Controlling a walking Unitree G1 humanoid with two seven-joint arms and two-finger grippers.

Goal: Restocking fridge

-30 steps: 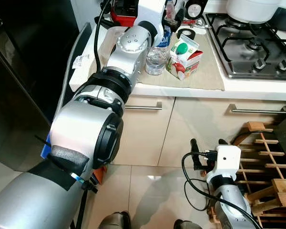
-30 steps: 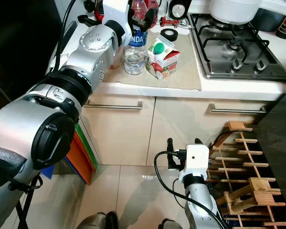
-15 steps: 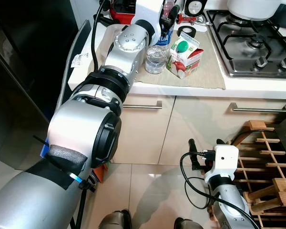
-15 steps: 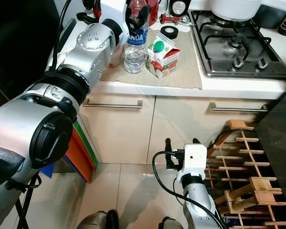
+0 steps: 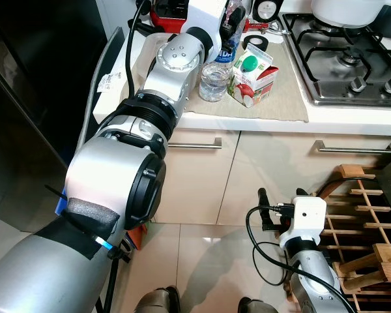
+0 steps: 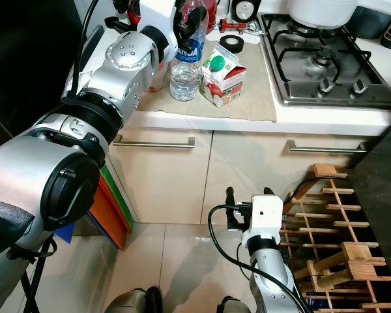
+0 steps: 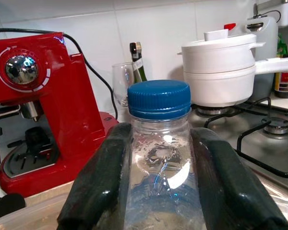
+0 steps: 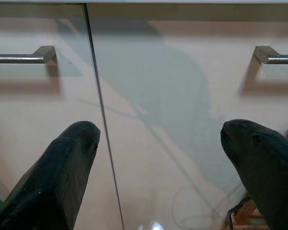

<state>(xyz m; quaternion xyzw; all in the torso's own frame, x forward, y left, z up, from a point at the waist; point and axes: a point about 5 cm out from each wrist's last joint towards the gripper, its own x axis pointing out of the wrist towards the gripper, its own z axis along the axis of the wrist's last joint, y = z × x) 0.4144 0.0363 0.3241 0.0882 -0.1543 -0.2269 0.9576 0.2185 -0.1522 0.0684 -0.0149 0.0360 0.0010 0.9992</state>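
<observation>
The left arm reaches forward and up over the surface, its left gripper point(image 7: 158, 187) with jaws closed against both sides of the water bottle point(image 7: 159, 158) just below the cap, while the right arm hangs low, right gripper point(image 8: 168, 167) with jaws spread apart.

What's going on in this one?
The robot stands at a kitchen counter. Its left gripper is closed around the neck of a water bottle, just under the blue cap. The bottle stands on the counter beside a carton. The right gripper hangs open, low in front of the cabinet doors.
</observation>
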